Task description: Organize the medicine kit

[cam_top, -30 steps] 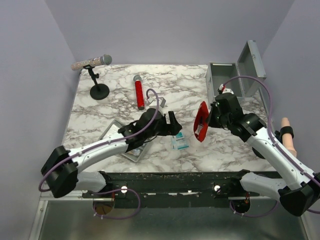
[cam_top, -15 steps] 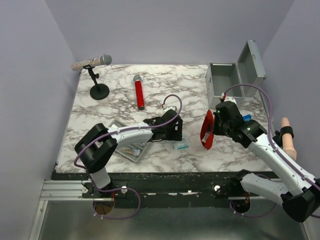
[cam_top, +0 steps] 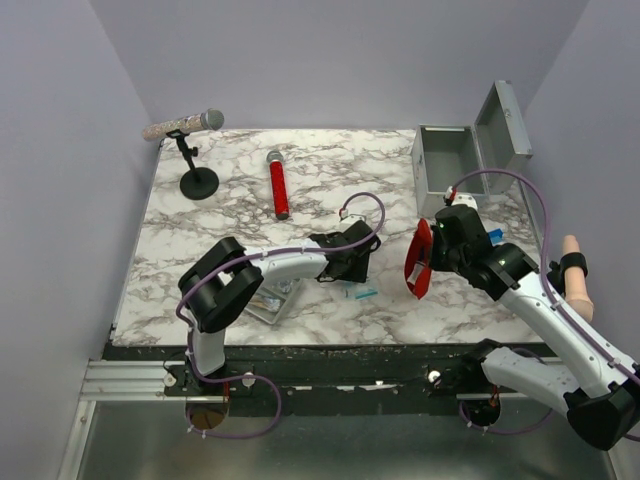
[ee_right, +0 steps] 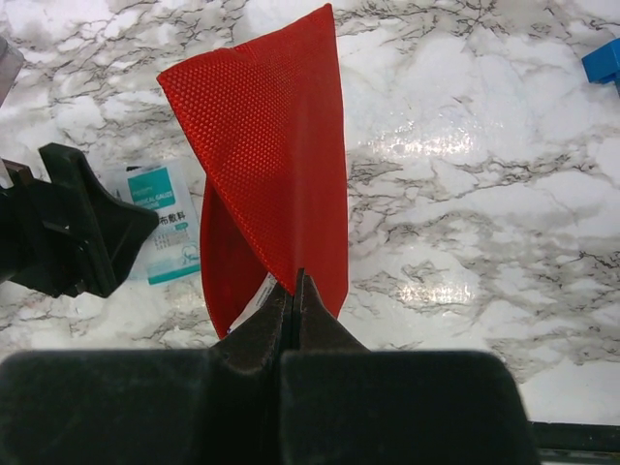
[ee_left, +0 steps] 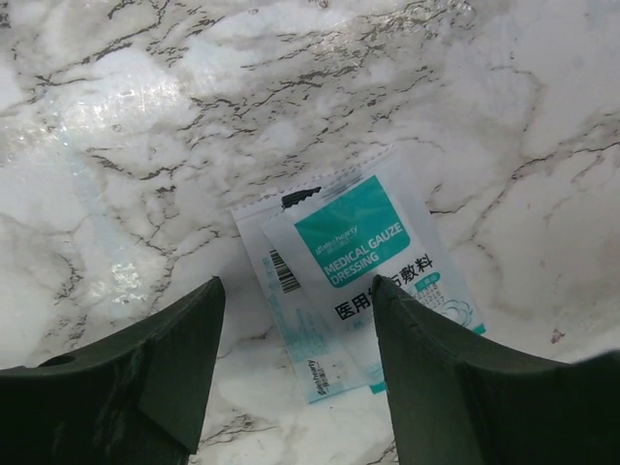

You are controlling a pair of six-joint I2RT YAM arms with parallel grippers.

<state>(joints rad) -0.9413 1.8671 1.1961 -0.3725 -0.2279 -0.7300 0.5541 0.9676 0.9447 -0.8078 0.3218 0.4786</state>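
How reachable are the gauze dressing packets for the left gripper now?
Probably yes: the left gripper hangs open over the gauze dressing packets, which lie flat on the marble table with nothing covering them.

The table looked like glossy marble; the red pouch was woven cloth (coarse, matt); the kit, dull grey metal.

The top gauze packet has a teal panel printed in white with "MEDICAL GAUZE DRESSING"; the smaller brand line above it is too fine to read. Below the panel run dark Chinese characters, of which 医用 and 敷料 are legible. The lower packet shows a barcode and tiny unreadable print.
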